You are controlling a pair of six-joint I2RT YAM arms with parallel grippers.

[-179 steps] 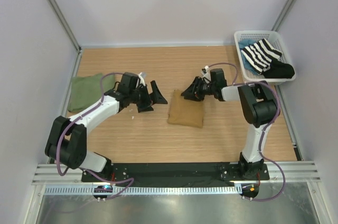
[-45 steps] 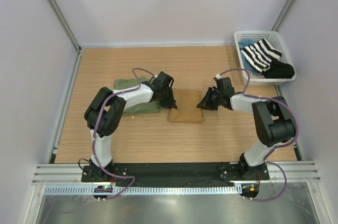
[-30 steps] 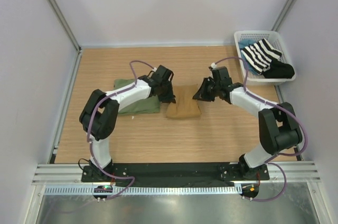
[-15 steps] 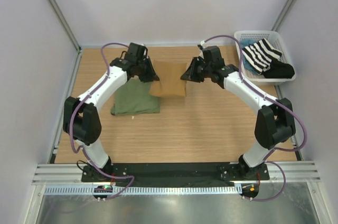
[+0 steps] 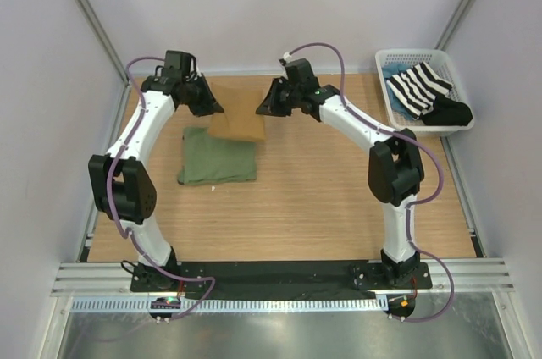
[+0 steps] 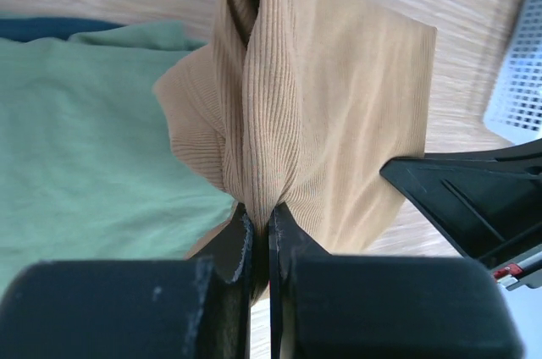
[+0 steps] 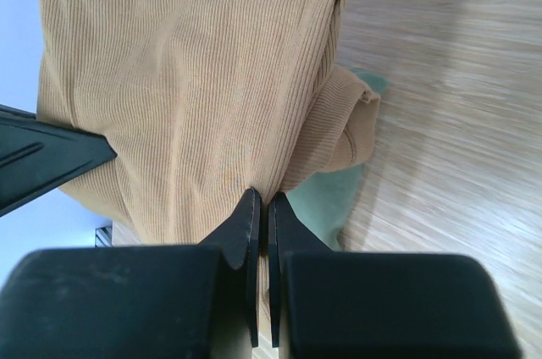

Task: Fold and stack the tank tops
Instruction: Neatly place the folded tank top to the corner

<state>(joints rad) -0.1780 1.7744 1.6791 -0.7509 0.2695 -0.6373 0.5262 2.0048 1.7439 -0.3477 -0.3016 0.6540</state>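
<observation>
We clench the tan top upper left, left gripper and right gripper both pinching it — uneven release could unfold it off the green top.

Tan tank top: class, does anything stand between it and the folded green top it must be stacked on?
Nothing visible does. The tan tank top hangs pinched between the left gripper and the right gripper, over the far edge of the green tank top, whose upper face lies bare.

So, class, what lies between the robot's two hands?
The folded tan tank top, pinched by the left hand and right hand, clearest in the top view.
</observation>
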